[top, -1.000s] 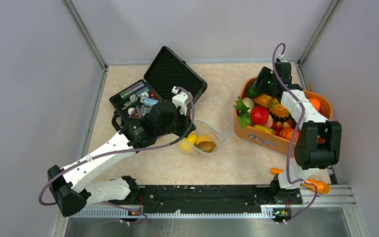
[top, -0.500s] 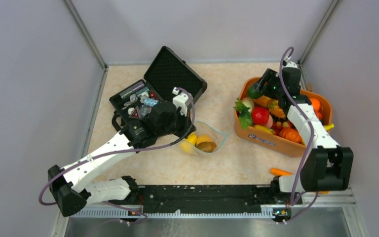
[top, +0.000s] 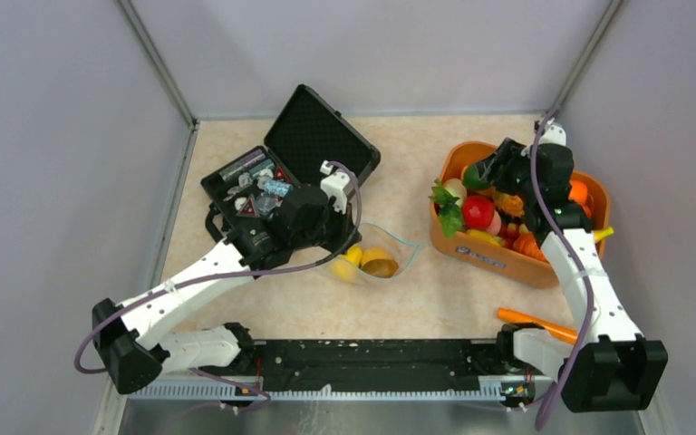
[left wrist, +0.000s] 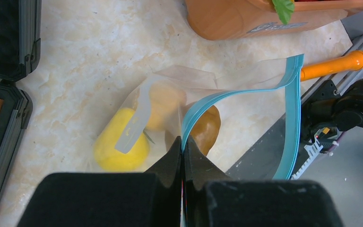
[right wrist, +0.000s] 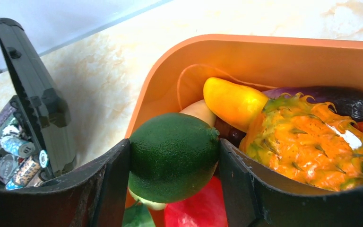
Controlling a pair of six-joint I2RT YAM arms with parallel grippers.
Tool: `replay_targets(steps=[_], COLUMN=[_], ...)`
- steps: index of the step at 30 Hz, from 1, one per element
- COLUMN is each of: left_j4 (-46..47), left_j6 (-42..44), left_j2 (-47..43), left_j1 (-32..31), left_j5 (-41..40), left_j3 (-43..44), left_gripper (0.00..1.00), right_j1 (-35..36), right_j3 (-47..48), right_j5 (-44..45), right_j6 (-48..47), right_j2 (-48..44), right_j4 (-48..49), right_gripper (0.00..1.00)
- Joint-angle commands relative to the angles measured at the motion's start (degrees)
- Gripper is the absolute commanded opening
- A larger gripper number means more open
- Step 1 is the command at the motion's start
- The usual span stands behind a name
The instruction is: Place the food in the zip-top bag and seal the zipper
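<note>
While the zip-top bag [top: 402, 246] lies near the middle of the table [top: 417, 154] with yellow and brownish food [left wrist: 120, 144] inside, its zipper [left wrist: 290, 109] is pinched tight by the left gripper [left wrist: 183, 147]. Over at the far right corner, a dark green fruit [right wrist: 170, 146] is clamped in the right gripper [right wrist: 172, 161], right over the orange basket [right wrist: 264, 52].

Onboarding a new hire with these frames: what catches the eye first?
The orange basket at the table's right, heaped with bright toy food, where the right gripper is clamped on a round dark-green fruit at its far-left corner. Near the middle, the left gripper pinches the teal zipper of the clear zip-top bag, which holds a few yellow and brownish pieces. An open black case sits behind it, on the left.
</note>
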Motion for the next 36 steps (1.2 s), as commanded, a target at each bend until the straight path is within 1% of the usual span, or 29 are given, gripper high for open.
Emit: replay_targets(steps=[1, 6, 9, 13, 18, 21, 26, 31, 36], left_j4=[3.10, 4.05, 4.27, 5.19, 7.42, 6.01, 4.70, 3.83, 2.18], left_j6=[0.26, -0.18, -0.47, -1.29, -3.13, -3.96, -4.99, -6.76, -8.94], left_j2=[-0.03, -0.32, -0.05, 0.43, 0.99, 1.83, 1.77, 1.78, 2.98], left_j1=[-0.03, -0.03, -0.03, -0.03, -0.03, -0.03, 0.28, 1.08, 1.86], left_j5=[-0.02, -0.53, -1.25, -2.14, -1.42, -3.80, -7.70, -9.71, -10.41], left_j3=[2.37, 2.58, 2.72, 2.45, 2.15, 3.20, 3.60, 3.80, 5.18], left_gripper=[0.00, 0.00, 0.00, 0.00, 0.00, 0.00, 0.00, 0.00, 0.00], right_j1=[0.25, 0.34, 0.72, 4.87, 17.47, 25.25, 35.63, 43.63, 49.06], right_j3=[0.38, 2.54, 2.10, 1.22, -0.12, -1.42, -1.68, -2.14, 0.22], right_j5=[-2.21, -11.70, -17.25, -20.29, -17.30, -15.32, -11.71, -2.00, 7.94], right_j6=[1.01, 3.76, 5.53, 5.24, 3.49, 0.65, -7.30, -13.21, -16.59], right_j2=[-5.04, -7.10, -8.03, -9.79, -10.53, -11.15, -10.76, -10.12, -5.92], right_j4=[1.03, 2.25, 3.73, 5.26, 9.77, 13.02, 10.86, 7.67, 4.69], right_gripper=[0.39, 0.40, 0.40, 0.40, 0.40, 0.40, 0.40, 0.40, 0.40])
